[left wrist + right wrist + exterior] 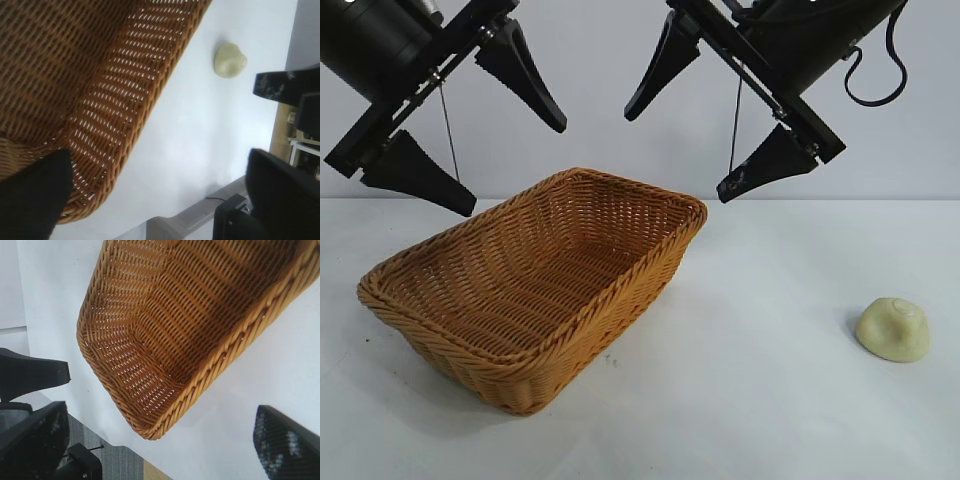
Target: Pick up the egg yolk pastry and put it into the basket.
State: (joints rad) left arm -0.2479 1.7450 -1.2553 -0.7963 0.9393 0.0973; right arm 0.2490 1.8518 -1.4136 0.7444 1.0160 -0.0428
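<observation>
Basket (535,300) nearest; egg yolk pastry (893,329) lies well below right gripper (705,110).

Woven wicker basket (535,290), matte pastry (893,329)

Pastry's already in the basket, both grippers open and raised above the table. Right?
Not quite. The pastry is not in the basket; it lies on the table to the basket's right, apart from it, as the exterior view shows. The rest holds: the left gripper and the right gripper are both open and raised above the table.
</observation>
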